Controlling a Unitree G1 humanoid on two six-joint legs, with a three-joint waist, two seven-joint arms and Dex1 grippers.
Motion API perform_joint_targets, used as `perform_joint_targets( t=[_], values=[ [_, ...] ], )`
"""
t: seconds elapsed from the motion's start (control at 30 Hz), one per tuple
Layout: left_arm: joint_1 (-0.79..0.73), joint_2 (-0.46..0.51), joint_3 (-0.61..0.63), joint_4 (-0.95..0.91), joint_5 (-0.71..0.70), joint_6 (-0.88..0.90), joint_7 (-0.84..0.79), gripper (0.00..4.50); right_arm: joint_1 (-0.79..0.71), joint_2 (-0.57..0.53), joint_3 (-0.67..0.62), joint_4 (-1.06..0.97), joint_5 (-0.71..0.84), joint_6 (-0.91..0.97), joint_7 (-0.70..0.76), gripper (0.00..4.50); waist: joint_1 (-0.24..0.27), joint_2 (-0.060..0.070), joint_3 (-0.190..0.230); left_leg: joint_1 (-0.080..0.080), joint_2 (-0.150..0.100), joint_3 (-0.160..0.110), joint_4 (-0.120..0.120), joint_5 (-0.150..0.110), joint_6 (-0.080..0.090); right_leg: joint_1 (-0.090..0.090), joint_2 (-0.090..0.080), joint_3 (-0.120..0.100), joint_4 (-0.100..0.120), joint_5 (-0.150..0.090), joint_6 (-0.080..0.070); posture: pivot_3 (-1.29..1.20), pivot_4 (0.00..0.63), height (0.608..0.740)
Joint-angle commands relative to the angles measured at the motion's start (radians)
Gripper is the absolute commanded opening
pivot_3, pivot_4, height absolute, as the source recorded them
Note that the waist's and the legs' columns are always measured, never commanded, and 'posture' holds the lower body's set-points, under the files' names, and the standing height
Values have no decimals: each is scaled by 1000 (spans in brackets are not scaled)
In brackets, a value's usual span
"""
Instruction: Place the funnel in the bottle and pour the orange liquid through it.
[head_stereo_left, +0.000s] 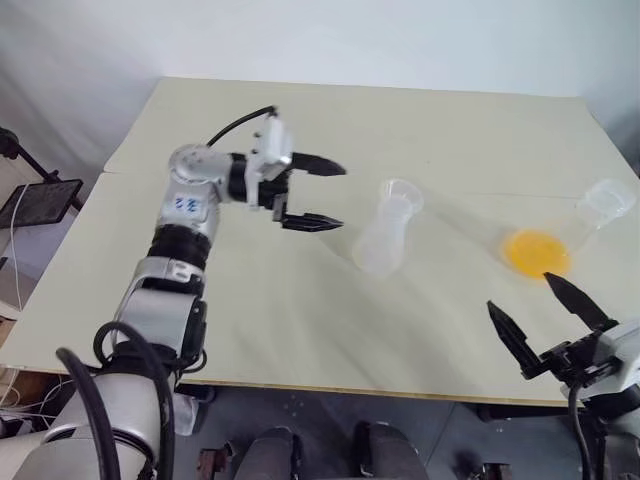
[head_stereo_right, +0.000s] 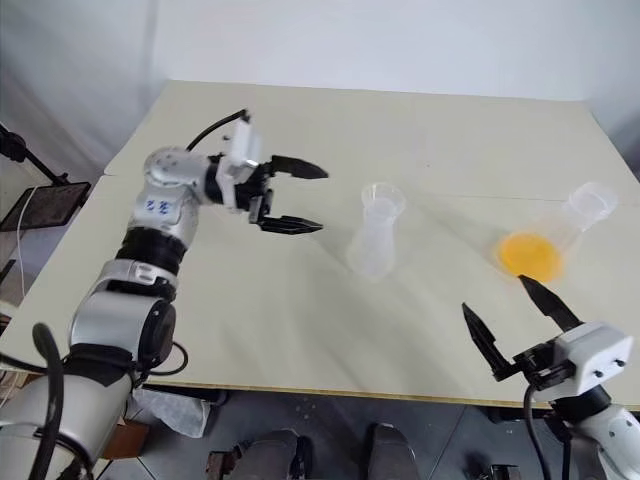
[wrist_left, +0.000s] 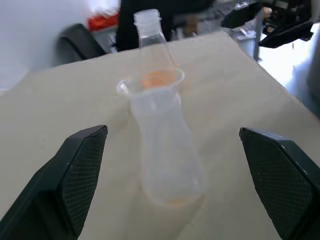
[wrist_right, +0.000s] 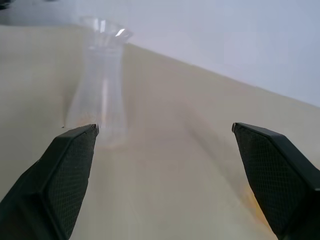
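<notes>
Your left tool hangs level over the surface, fingers apart and empty, pointing at the bottle, which stands upright mid-surface with the funnel apparently seated in its neck. Your right tool, fingers also apart and empty, waits near the clear flask holding the orange liquid. Judge that flask light, rigid and slick: take it by the narrow neck. The bottle looks tippy; steady its neck.
</notes>
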Motion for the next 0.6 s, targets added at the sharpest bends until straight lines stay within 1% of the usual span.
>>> perform_joint_targets(
  t=[0.03, 0.13, 0.23, 0.33, 0.4, 0.47, 0.6],
  values=[
    [160, 63, 88, -182, -75, 43, 66, 4489, 17, 64, -106, 1, 21, -35, -102, 4500, 0, 0, 0, 0, 0, 0, 0, 0, 0, 0, -1, 1, 0, 0, 0, 0, 150, 740],
    [300, 103, 112, -341, -114, 109, 96, 4489, 27, 122, -173, 15, -14, -65, -185, 4500, 3, 0, 0, 0, 0, -2, 0, 0, -1, 0, -2, 8, 1, 0, 0, 0, 150, 740],
    [422, 112, 127, -508, -164, 190, 143, 4489, 102, 166, -213, -6, 9, -73, -192, 4500, 11, 0, 0, -1, -1, -6, 1, 0, -1, 1, -3, 11, 1, 0, 0, 0, 150, 740],
    [525, 113, 131, -635, -192, 243, 193, 4489, 165, 180, -220, -6, 22, -69, -179, 4500, 3, 2, -1, -1, -1, -10, 1, -1, -2, 2, -3, 17, 0, 0, 0, 0, 150, 740],
    [569, 112, 132, -689, -204, 264, 225, 4489, 171, 164, -221, 6, 29, -58, -178, 4500, -4, 2, -1, 0, -1, -9, 0, -1, -2, 2, -2, 19, 0, 0, 0, 0, 150, 740],
    [590, 112, 130, -723, -210, 273, 250, 4489, 131, 137, -232, 18, 66, -25, -208, 4500, -15, 2, -1, 1, 0, -7, 0, -1, -3, 2, -1, 20, -1, 0, -1, 0, 150, 740],
    [609, 114, 125, -768, -223, 292, 281, 4489, 32, 33, -207, 54, 57, 58, -217, 4500, -25, 4, -2, 3, 2, -4, -1, -1, -3, 2, -1, 23, 0, -1, -2, 0, 150, 740]
  ],
)
